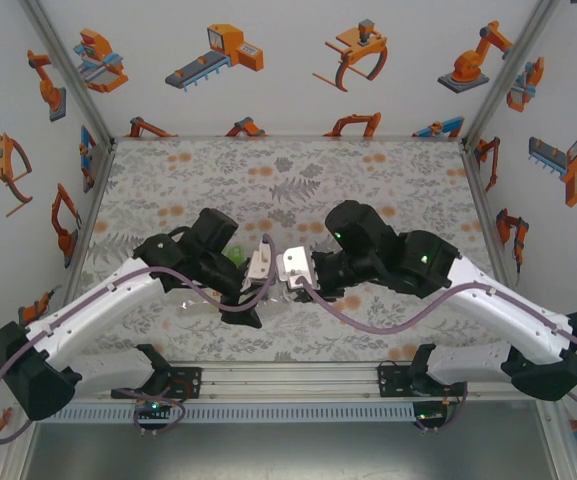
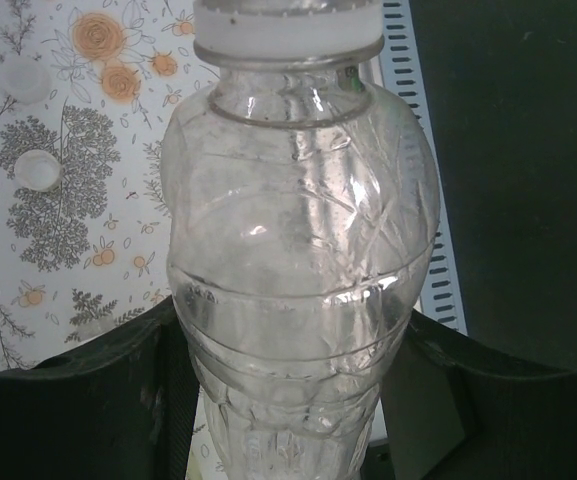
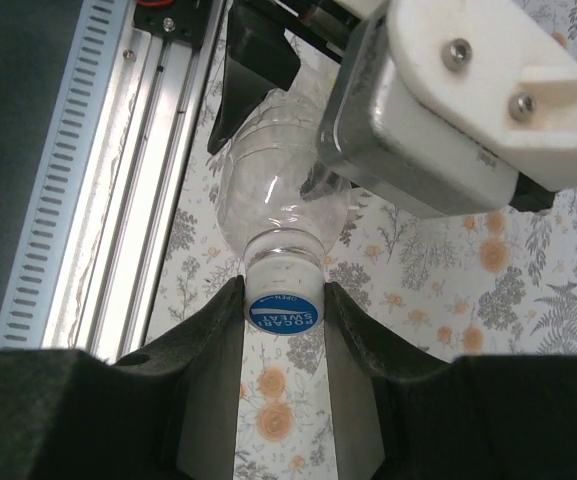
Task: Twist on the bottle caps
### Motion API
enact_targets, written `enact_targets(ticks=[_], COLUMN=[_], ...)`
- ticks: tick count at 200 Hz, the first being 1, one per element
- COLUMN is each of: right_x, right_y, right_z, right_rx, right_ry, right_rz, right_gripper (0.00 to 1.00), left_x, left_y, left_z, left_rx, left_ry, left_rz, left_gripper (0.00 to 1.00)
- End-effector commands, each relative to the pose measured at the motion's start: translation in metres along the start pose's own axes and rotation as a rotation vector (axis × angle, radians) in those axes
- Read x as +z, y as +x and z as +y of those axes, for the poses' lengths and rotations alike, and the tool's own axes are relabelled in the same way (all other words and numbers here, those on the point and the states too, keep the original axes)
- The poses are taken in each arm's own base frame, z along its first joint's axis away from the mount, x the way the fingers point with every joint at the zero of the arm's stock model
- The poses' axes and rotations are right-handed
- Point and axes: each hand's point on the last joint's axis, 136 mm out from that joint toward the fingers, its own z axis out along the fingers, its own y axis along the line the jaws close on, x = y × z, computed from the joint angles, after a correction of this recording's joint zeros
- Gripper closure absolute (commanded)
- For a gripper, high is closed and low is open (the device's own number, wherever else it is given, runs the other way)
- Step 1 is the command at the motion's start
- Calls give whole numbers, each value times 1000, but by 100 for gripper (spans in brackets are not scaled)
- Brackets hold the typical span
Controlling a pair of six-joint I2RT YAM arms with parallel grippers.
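Clamping clear unlabelled plastic bottle in left gripper, blue-topped white screw cap in right gripper. Likely early, with two white round caps loose nearby.

Bright, even light with faint shadows; white glare streaks the clear unlabelled plastic bottle; the wrist views' near edges blur.

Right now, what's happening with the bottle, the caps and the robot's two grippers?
Clear bottle: held sideways, gripped around its body.
Blue-topped cap: on the bottle's neck, tightness unclear.
Left gripper: jaws shut on the clear bottle.
Right gripper: jaws shut on the blue-topped cap.
Two loose caps: lying on the table.
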Motion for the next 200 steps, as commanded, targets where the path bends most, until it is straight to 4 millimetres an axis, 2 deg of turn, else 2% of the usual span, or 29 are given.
enact_targets(ticks=[1, 36, 57, 79, 103, 143, 159, 200], right_x=[-2, 2, 8, 16, 26, 38, 38, 40], right_y=[-5, -3, -4, -5, -2, 2, 1, 12], right_z=[12, 19, 18, 21, 16, 0, -2, -25], right_rx=[-71, -40, 91, 278, 552, 968, 1063, 1407], right_ry=[-33, -71, -89, -145, -171, -114, -115, -26], right_rz=[18, 17, 18, 14, 7, -86, -133, -216], right_gripper=[100, 100, 100, 100, 100, 100, 100, 100], left_x=[-5, -7, -8, -9, -12, -16, -17, -18], left_y=[-16, -21, -22, -21, -19, -18, -17, -20], left_z=[-7, -6, -2, 2, 6, 13, 15, 22], left_rx=[34, 46, 73, 107, 138, 177, 192, 224], left_ry=[43, 38, 6, -41, -92, -172, -194, -265], left_rz=[-40, -57, -62, -54, -52, -60, -68, -67], left_gripper=[100, 100, 100, 100, 100, 100, 100, 100])
